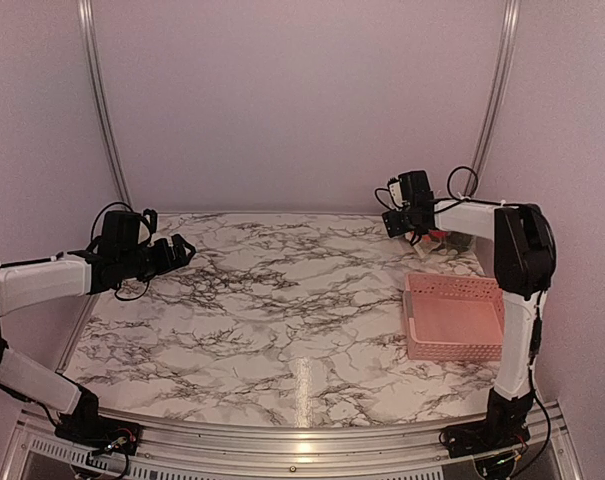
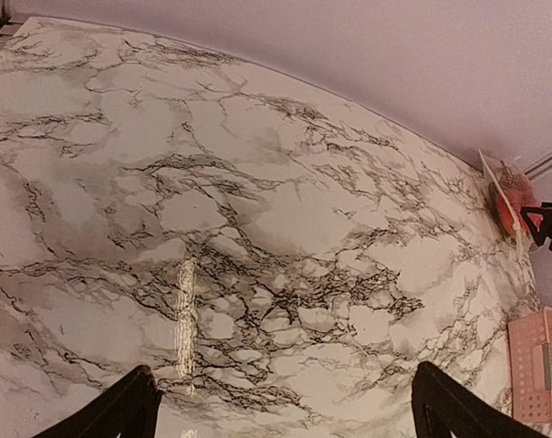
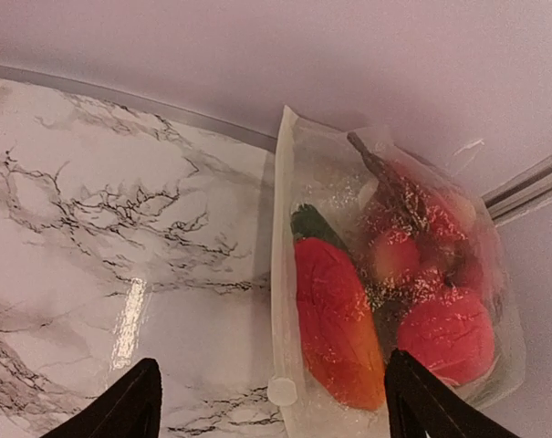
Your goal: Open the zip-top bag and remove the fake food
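Bolted at the near edge of the marble-patterned table (image 1: 282,300), two arm bases sit at the bottom of the overhead view, partly cut off by the frame. A pink basket (image 1: 454,317) lies on the right side of the table. Just beyond the basket, at the back wall, rests the zip-top bag (image 3: 385,301). From overhead it is largely hidden behind the right gripper (image 1: 417,235), which hangs above and beyond the basket with its two fingers spread wide, holding nothing. Its wrist camera shows the bag close ahead, only its left part between the finger tips. The fake food (image 3: 335,319) is inside: a long orange-red piece with a dark green top, round red pieces and a dark stem-like shape, all blurred by glare and crinkled plastic. The bag's lower end is cut off, and I cannot tell whether the zip is sealed. Far left of the basket, the left gripper (image 1: 177,250) hovers above bare table, fingers wide apart and empty.
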Controlling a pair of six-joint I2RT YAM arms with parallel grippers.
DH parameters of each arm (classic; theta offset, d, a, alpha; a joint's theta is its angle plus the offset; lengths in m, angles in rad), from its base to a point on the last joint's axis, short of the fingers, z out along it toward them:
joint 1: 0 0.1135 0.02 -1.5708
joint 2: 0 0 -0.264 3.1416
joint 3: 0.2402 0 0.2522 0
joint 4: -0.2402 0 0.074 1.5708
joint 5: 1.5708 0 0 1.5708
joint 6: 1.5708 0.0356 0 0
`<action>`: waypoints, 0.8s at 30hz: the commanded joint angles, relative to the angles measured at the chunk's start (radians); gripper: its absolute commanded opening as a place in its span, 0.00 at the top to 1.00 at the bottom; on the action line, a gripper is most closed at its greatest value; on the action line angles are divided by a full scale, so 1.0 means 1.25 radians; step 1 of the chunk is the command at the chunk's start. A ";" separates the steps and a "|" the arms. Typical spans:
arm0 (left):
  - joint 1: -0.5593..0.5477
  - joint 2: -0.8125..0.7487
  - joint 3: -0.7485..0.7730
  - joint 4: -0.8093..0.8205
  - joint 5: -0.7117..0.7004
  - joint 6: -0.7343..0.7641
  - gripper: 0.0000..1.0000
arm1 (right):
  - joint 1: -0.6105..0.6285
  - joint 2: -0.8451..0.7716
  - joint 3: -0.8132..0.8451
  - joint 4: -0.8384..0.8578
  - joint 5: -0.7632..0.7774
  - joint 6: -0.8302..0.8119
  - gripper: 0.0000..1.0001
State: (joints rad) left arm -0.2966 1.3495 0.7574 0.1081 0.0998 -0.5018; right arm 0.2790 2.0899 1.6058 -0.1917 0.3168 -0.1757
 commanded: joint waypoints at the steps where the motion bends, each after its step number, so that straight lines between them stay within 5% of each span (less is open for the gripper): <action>1: -0.005 0.002 -0.010 0.000 -0.007 0.003 0.01 | 0.012 0.081 0.104 -0.055 0.103 -0.060 0.20; 18: -0.006 0.057 -0.009 0.016 -0.011 -0.018 0.01 | 0.014 0.268 0.300 -0.080 0.276 -0.158 0.36; 24: -0.006 0.060 -0.008 0.010 -0.025 -0.017 0.01 | 0.013 0.296 0.317 -0.072 0.304 -0.181 0.50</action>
State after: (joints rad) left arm -0.2966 1.4097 0.7563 0.1123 0.0864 -0.5175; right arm 0.2844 2.4287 1.9656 -0.2775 0.6464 -0.3702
